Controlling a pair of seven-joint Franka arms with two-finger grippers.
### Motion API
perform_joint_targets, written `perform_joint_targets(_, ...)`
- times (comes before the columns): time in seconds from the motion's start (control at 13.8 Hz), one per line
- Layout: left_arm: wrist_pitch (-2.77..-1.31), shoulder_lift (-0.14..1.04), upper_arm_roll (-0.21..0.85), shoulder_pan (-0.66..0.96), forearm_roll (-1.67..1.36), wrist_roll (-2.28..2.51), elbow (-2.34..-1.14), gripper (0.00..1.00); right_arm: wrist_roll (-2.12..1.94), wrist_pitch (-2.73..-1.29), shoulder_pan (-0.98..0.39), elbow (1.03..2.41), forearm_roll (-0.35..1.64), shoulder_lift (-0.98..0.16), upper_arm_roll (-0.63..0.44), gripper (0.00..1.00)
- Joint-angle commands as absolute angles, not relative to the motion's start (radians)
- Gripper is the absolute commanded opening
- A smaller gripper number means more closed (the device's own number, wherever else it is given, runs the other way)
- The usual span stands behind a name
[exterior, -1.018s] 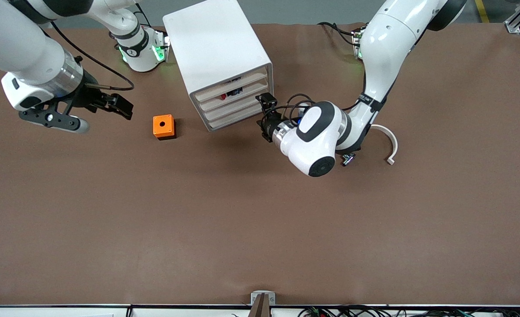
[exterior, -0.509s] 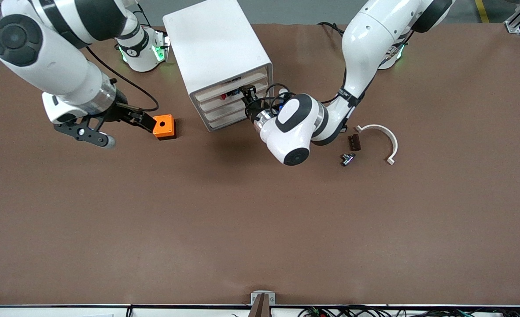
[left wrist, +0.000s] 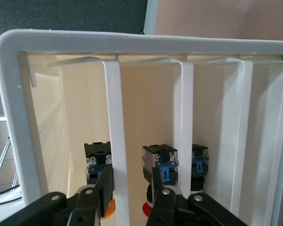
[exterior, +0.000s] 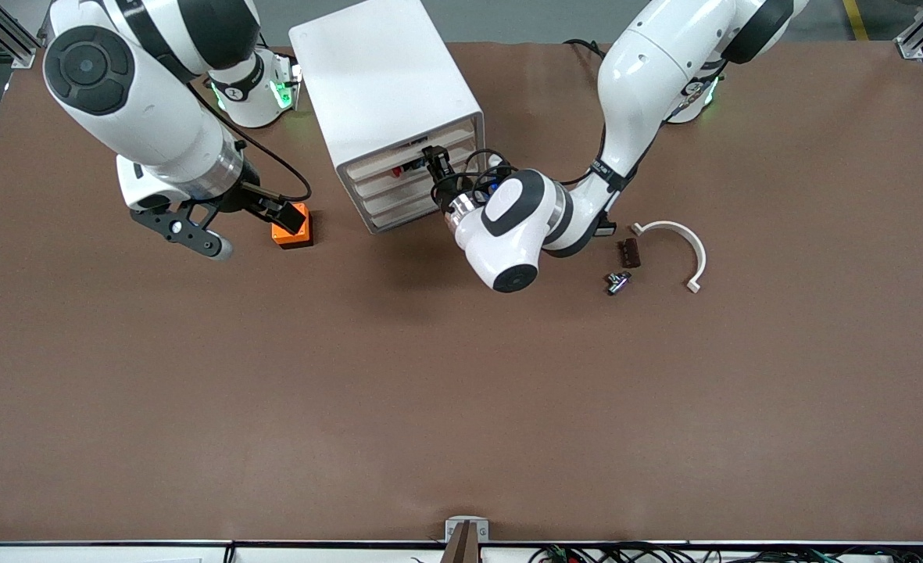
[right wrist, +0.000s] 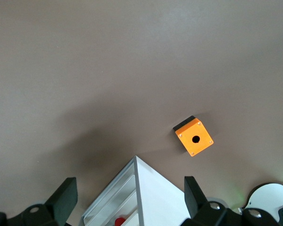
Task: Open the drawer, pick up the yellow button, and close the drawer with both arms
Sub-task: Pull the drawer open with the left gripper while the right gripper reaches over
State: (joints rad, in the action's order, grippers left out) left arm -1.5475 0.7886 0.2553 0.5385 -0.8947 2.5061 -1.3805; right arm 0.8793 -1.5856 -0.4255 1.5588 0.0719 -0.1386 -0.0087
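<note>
Button: small push-button (left wrist: 95, 162) with an orange round cap, black body and bluish rear end. It lies inside the closed drawer, one of a row, just past the lip.
Drawer: smooth white plastic lip (left wrist: 117, 141), thin and rounded. It belongs to the glossy white plastic cabinet (exterior: 383, 86) at the table's 12 o'clock.
Left gripper (left wrist: 130, 183): at the cabinet front, black fingers closing on either side of that lip, not yet pinching it.
Step in hand: opening the drawer. I judge a straight pull along the drawer's run is best. The slick, thin lip could slip, and the light cabinet could slide.
Right gripper (right wrist: 129, 187): fingers wide and empty, over the matte orange cube with a round hole (exterior: 291, 227) at the cabinet's 8 o'clock. It could brace the cabinet.
Table: matte brown mat (exterior: 461, 391).
</note>
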Motion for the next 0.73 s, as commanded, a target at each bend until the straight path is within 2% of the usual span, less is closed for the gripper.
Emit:
perform_joint_targets(0.0, -1.536, 0.805, 0.250, 0.551, -0.914, 2.525, -1.361, 0.13, 0.946, -1.586, -0.457, 1.546, 0.083, -0.144, -0.017, 1.00)
perform_joint_targets(0.07, -1.536, 0.805, 0.250, 0.552, -0.913, 2.525, -1.361, 0.00, 0.954, -1.586, -0.463, 1.545, 0.083, -0.149, -0.017, 1.00)
perform_joint_targets(0.65, -1.511, 0.801, 0.230, 0.465, -0.875, 2.526, -1.353, 0.00, 1.133, -1.632, -0.538, 1.543, 0.081, -0.170, -0.017, 1.00)
